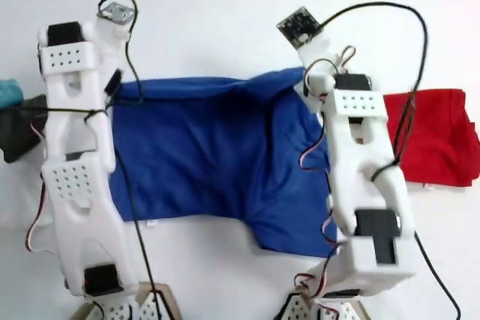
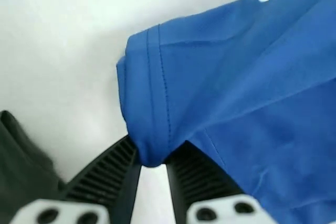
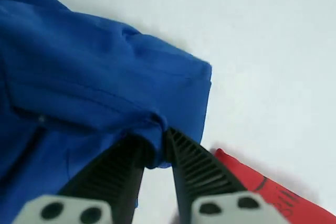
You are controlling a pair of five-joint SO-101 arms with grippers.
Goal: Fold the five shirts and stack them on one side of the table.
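Observation:
A blue shirt (image 1: 217, 155) lies spread across the middle of the white table (image 1: 225, 28), partly folded. My left gripper (image 2: 152, 162) is shut on the hemmed corner of the blue shirt (image 2: 231, 87), at the shirt's far left end beside the left arm (image 1: 75, 140). My right gripper (image 3: 156, 153) is shut on a bunched edge of the blue shirt (image 3: 79, 87) at its far right corner, under the right arm (image 1: 360, 148). A red shirt (image 1: 439, 136) lies flat at the right side, and its edge (image 3: 262, 187) shows just past my right fingers.
A dark garment (image 1: 19, 133) and a teal one (image 1: 9, 94) sit at the left edge behind the left arm; the dark cloth (image 2: 18, 156) lies close to my left gripper. Cables run over the blue shirt. Bare table stretches along the back.

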